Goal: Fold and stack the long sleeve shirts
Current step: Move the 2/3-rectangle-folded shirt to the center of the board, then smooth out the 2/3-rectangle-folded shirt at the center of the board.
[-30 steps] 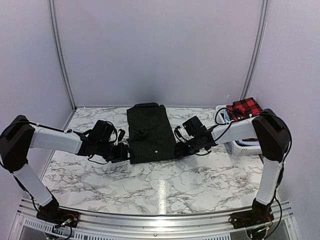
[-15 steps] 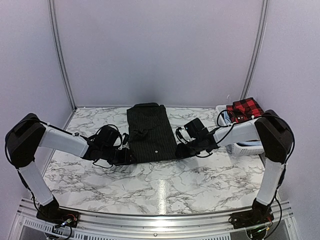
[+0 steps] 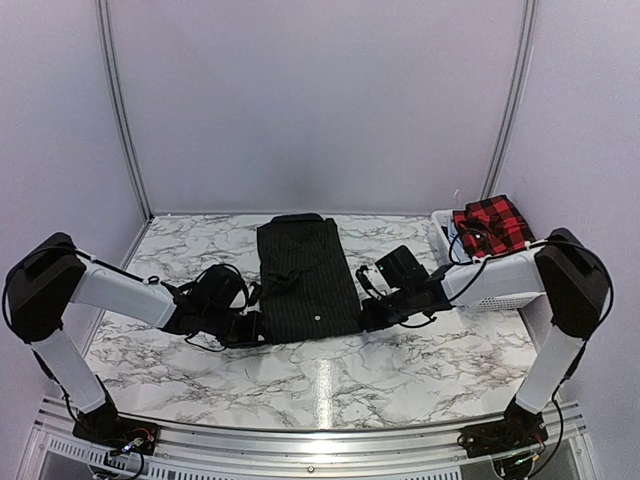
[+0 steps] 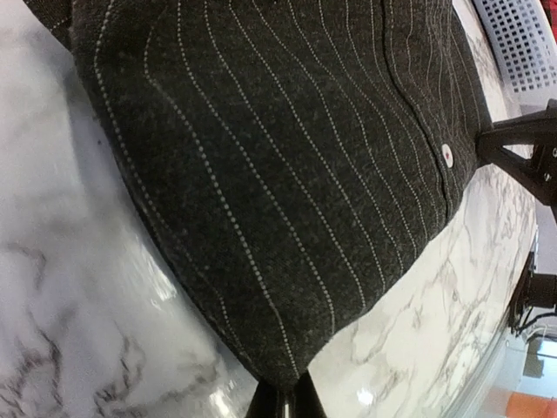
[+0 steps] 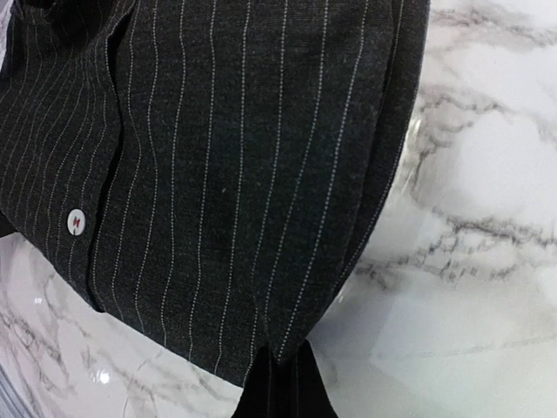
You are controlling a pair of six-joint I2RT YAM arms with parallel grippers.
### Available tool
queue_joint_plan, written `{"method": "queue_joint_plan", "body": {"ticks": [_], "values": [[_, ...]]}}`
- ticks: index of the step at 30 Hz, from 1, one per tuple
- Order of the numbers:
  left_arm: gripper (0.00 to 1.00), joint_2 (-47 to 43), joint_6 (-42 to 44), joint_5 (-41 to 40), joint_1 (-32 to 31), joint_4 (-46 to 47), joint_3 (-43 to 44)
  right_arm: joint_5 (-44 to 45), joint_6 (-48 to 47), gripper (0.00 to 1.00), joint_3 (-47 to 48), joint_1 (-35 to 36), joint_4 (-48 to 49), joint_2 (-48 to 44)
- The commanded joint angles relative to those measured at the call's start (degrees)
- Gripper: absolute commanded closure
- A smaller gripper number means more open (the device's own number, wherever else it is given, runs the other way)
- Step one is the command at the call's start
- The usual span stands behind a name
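Note:
A black pinstriped long sleeve shirt (image 3: 305, 275) lies folded into a long strip at the middle of the marble table (image 3: 320, 370). My left gripper (image 3: 256, 326) is shut on the near left corner of this shirt (image 4: 261, 192), the cloth pinched between its fingertips (image 4: 265, 402). My right gripper (image 3: 366, 318) is shut on the near right corner of the same shirt (image 5: 218, 174), where the hem meets its fingertips (image 5: 283, 387). A red-and-black checked shirt (image 3: 490, 222) lies on top of the white basket (image 3: 495, 288) at the right.
The white lattice basket stands at the table's right edge, behind my right arm; its corner (image 4: 522, 39) shows in the left wrist view. Purple walls close in the back and sides.
Both grippers have closed onto the near corners of the black shirt. The shirt has slid toward the front of the table and a little to the right.

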Motion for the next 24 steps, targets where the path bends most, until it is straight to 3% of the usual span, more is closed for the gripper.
{"method": "queue_joint_plan", "body": {"ticks": [1, 4, 6, 10, 15, 18, 24], "values": [[1.00, -6.03, -5.76, 1.94, -4.19, -3.55, -5.96, -2.17, 3.85, 1.00, -5.99, 2.62, -2.75, -6.57], [1.00, -9.19, -8.81, 1.76, -6.56, -3.66, -10.28, -3.35, 7.39, 1.00, -11.60, 4.67, -2.09, -10.40], [0.94, -10.91, -9.69, 1.43, -7.37, -4.38, -11.43, -4.01, 9.49, 1.00, -13.97, 6.29, -1.50, -12.17], [0.74, -15.89, -9.07, -2.07, -7.50, -9.09, -10.32, -2.53, 10.79, 0.85, -13.78, 7.08, -3.67, -15.11], [0.50, -21.55, -4.93, -9.12, -6.56, -17.92, -4.17, 2.77, 7.36, 0.60, -6.64, 6.26, -9.03, -17.12], [0.41, -21.43, -2.60, -8.94, -4.20, -18.97, -1.64, 2.99, 4.49, 0.51, -2.71, 3.31, -8.58, -16.03], [0.33, -11.93, 2.90, -4.36, 1.46, -16.16, 2.83, -3.15, -0.07, 0.48, 3.53, -2.68, -1.47, -8.40]]}}
